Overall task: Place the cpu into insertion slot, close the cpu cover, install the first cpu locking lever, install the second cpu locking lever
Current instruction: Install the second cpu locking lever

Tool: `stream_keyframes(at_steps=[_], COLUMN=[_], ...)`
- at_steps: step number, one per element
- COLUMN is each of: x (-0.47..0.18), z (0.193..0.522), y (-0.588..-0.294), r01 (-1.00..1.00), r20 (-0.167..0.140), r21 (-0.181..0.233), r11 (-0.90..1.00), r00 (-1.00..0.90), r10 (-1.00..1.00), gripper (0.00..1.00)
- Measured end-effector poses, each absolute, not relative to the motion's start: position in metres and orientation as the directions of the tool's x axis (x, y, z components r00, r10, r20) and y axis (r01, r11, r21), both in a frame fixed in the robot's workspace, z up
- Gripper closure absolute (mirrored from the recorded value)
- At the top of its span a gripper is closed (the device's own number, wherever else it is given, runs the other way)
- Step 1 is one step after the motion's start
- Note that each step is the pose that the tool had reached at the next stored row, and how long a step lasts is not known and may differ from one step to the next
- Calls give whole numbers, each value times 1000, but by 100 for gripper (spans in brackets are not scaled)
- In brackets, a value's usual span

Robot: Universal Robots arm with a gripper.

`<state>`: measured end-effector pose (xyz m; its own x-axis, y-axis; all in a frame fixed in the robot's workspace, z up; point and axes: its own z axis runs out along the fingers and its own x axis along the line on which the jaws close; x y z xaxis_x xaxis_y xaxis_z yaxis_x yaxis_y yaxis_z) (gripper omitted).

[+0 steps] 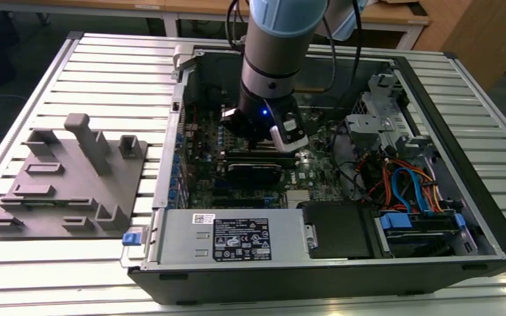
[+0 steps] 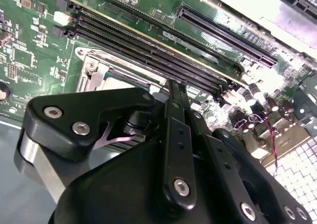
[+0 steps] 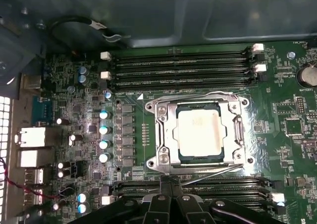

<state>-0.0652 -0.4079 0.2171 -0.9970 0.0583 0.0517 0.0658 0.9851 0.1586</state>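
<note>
One cpu (image 3: pixel 200 131) sits in the slot (image 3: pixel 171 157), cover (image 3: pixel 166 130) closed over it. At the cover's 6 o'clock edge, the gripper (image 3: pixel 172 182) fingers are pinched together, holding nothing.

cpu (image 3: pixel 201 131): 1 | cover (image 3: pixel 168 135): 1 | memory slots above socket (image 3: pixel 181 69): 4 | round capacitors in column beside socket (image 3: pixel 104 136): 4 | arm (image 1: pixel 275 59): 1 | case (image 1: pixel 464 197): 1 | grey fixture (image 1: pixel 68 181): 1

gripper (image 3: pixel 171 184) hiding insertion slot (image 3: pixel 200 170) edge
</note>
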Motion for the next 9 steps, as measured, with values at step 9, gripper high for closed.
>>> stream_keyframes(at_steps=[9], x=[-65], z=[214], y=[-414], r01=[66], r20=[53], r21=[186], r11=[980], r00=[-997], r10=[57], gripper=[90])
